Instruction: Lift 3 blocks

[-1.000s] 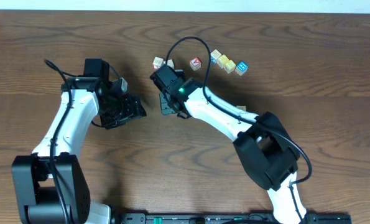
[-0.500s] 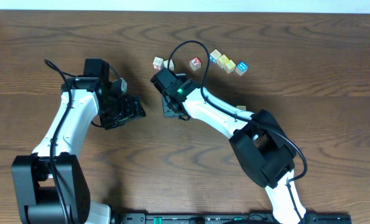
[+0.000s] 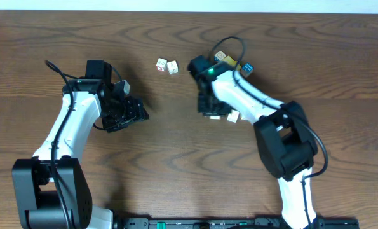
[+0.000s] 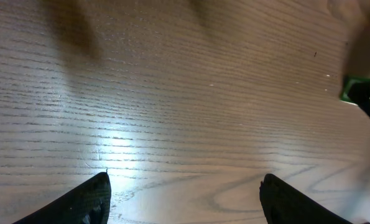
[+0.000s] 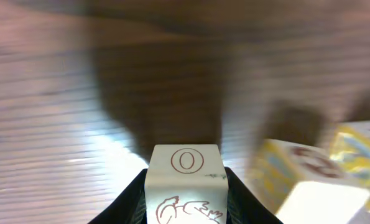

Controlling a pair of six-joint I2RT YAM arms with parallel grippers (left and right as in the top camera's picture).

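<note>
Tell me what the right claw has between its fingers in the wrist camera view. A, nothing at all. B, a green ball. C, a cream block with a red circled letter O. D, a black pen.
C: in the right wrist view the right claw is closed on a cream block, whose face shows a red circled O, with a dark finger against each side of it.
</note>
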